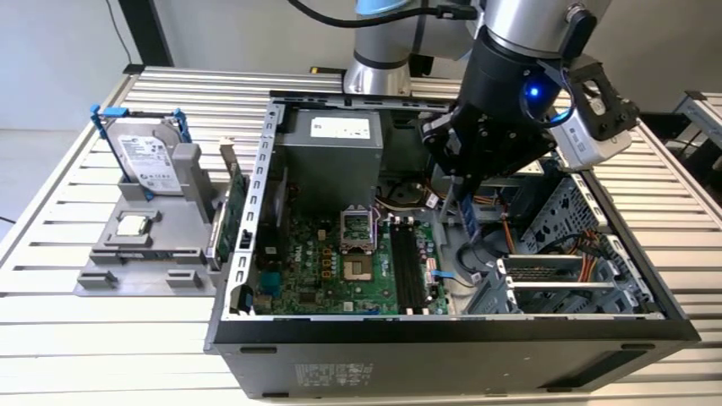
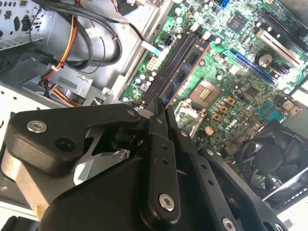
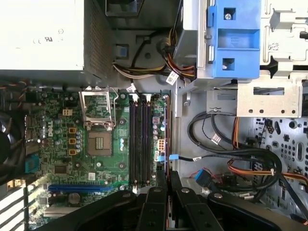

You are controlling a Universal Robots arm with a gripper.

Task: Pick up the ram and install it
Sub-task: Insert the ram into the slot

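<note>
Black fingers of the gripper [image 1: 462, 189] are clamped on the ram [image 1: 467, 218]. In the exterior view it hangs edge-down inside the open computer case [image 1: 451, 326], just to that view's right of the memory slots [image 1: 413, 272]. So the pickup looks done to me, but the seating is not, since the slots look bare. I cannot tell whether the ram's lower edge touches anything.

In the second wrist view the fingers [image 2: 156, 139] pinch the bluish ram [image 2: 186, 67], which runs out alongside the slots, roughly parallel to them.

In the first wrist view the gripper [image 3: 167, 180] sits just beside the slots [image 3: 139, 139]. The ram is a mere sliver there, edge-on, and the slot latches are too small to read.
</note>
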